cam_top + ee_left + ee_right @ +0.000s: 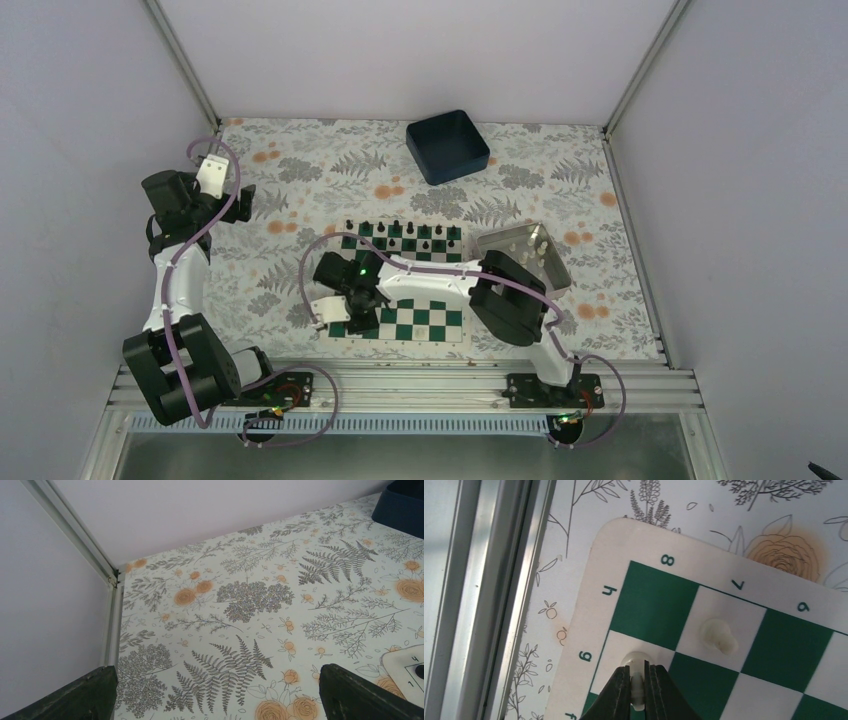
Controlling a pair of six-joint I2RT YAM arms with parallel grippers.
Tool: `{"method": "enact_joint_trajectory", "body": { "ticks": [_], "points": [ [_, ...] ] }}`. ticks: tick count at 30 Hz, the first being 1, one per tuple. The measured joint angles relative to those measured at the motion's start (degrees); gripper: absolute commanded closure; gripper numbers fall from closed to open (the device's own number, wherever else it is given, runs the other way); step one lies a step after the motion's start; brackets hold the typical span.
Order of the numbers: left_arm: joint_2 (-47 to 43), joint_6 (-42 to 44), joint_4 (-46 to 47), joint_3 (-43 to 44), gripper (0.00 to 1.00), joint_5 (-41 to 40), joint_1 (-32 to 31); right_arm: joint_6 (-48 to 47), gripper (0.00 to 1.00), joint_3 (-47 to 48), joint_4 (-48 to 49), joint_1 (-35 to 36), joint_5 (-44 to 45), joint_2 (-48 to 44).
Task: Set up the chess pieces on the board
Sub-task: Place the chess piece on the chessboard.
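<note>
Flowery table (589,510) meets rail (489,580) at left; right hand (638,674) pinches chess piece (635,659) at board (596,625) edge; left hand (217,675) wide.

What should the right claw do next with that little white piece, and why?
Probably ease it down and let go: the right gripper is shut on a white chess piece over a white square near the corner of the board, close to another white piece standing there.

Two cream chess pieces (719,636) at diagonally adjacent white squares near board (596,580) corner.
</note>
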Motion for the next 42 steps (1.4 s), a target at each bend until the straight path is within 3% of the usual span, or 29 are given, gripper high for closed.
{"method": "enact_joint_trajectory", "body": {
  "ticks": [42],
  "points": [
    [0.2, 0.02, 0.04, -0.07, 0.0, -0.02, 0.02, -0.39, 0.91, 2.12, -3.63, -0.39, -0.81, 0.46]
  ]
}}
